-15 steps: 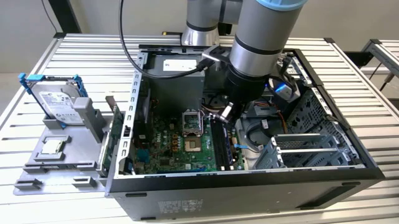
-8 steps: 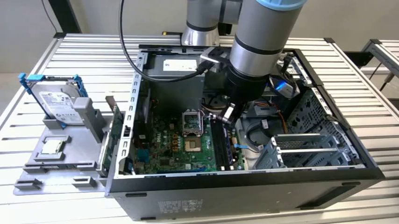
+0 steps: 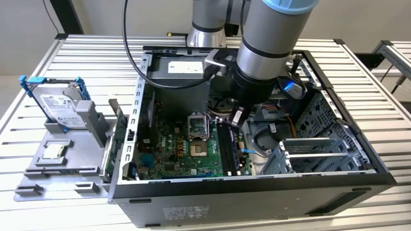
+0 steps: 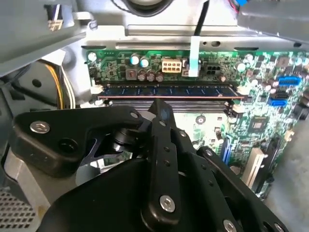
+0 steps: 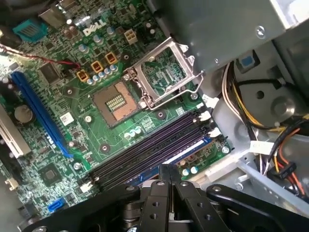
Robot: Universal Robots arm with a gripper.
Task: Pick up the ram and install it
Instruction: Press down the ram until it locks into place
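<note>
An open computer case (image 3: 257, 187) lies on a slatted metal table (image 3: 96, 53), with a hard drive (image 3: 61, 108) standing on a grey tray (image 3: 57, 168) at the exterior view's left. The arm reaches down into the case, its gripper (image 5: 169, 169) with jaws together just above the ram (image 4: 164, 91), which sits in the outermost slot of the motherboard (image 5: 96, 96).

Slatted metal table (image 3: 359, 72) of pale ribs carries everything, plain light wall (image 3: 359, 19) at far side, second slatted surface (image 3: 398, 53) at the exterior view's right, even light.
</note>
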